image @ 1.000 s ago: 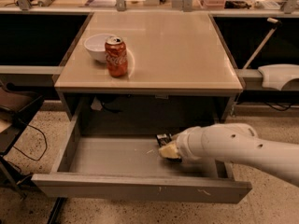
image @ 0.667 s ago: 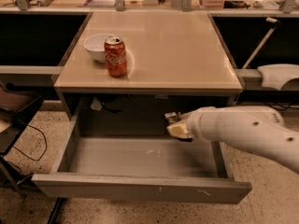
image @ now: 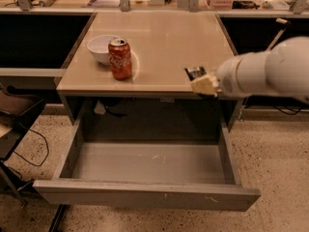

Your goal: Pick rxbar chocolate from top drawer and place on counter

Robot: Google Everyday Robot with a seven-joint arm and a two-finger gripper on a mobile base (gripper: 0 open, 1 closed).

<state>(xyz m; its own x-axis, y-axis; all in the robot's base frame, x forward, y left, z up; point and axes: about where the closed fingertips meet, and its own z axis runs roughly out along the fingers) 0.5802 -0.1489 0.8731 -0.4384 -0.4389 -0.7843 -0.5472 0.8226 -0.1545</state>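
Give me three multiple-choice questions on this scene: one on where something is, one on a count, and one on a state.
1. Where by the counter is the end effector? A back left corner; B front right edge; C underneath.
2. How many things stand on the counter? A two; B three; C none.
3. The top drawer is: A shut; B pulled open; C taken out.

Answers:
1. B: it hangs at that edge, above the drawer, clamped on the dark rxbar chocolate.
2. A: only the red soda can and the white bowl stand there.
3. B: its grey bottom lies in plain view.
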